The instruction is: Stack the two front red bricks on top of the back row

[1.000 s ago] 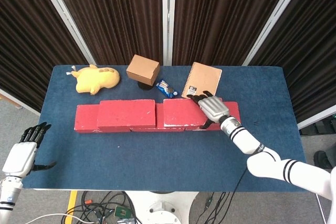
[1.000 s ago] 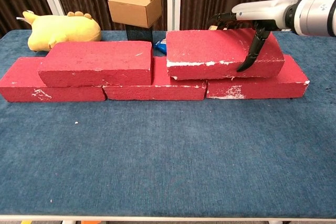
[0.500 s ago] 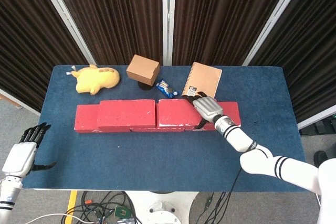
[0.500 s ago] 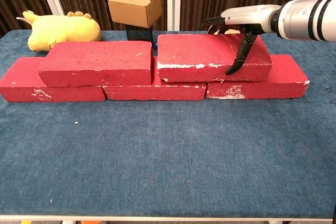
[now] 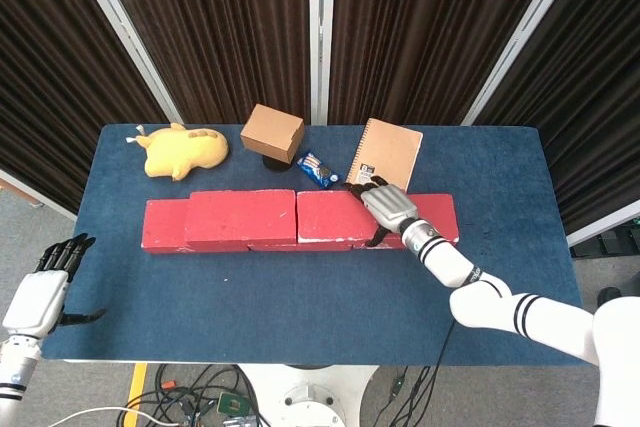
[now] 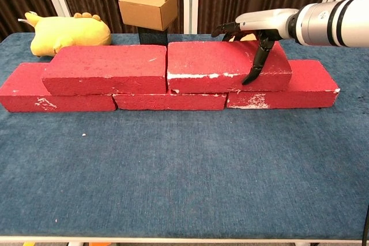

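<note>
Head view only: left hand [image 5: 45, 285] off the table's near-left, fingers apart, empty. Right hand [image 6: 253, 30] grips upper right brick [image 6: 228, 66], on back row [image 6: 173, 101], touching upper left brick [image 6: 106, 68]. Cardboard box [image 6: 148, 8] contents hidden.

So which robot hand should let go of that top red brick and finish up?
The right robot hand. It already grips the right upper brick, which sits on the back row against the left upper brick. The left robot hand hangs off the table's edge, away from the bricks.
</note>
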Motion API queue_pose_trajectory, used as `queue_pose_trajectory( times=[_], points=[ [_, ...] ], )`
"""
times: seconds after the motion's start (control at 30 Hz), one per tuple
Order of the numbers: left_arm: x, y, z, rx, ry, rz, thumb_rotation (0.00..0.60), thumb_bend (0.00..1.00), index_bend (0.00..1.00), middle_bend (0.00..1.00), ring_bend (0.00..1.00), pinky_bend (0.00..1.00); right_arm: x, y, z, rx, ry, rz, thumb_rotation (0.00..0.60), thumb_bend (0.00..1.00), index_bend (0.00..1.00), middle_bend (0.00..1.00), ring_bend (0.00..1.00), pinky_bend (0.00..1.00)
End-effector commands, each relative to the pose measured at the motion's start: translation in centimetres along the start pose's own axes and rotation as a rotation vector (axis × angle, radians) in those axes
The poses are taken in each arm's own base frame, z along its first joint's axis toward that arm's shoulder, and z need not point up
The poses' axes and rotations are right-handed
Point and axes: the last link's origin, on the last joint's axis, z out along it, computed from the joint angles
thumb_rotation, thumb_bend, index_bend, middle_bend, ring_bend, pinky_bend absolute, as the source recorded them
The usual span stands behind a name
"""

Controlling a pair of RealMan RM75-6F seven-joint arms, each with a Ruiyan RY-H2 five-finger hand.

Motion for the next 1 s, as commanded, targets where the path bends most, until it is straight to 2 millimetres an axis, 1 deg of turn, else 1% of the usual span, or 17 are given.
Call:
queue_pose_trajectory(
  times=[0.03,0.3,1.0],
  points=[
    [0.0,0.0,0.0,0.0,0.0,-0.001,0.6,0.0,0.0,0.0,0.0,0.0,-0.2,-0.1,0.1,0.001,0.0,-0.003,0.6,0.05,0.0,0.24,0.18,0.0],
    [0.1,-0.2,-0.1,0.002,0.002,-0.002,0.6,0.0,0.0,0.0,0.0,0.0,-0.6,-0.1,0.2,-0.003,-0.002,-0.001,0.6,0.05,0.0,0.24,0.18,0.0],
    [0.2,-0.2,0.1,0.003,-0.005,-0.005,0.6,0.0,0.0,0.0,0.0,0.0,0.1,-0.3,1.2,0.004,-0.009,0.001,0.6,0.05,0.0,0.24,0.18,0.0]
  ],
)
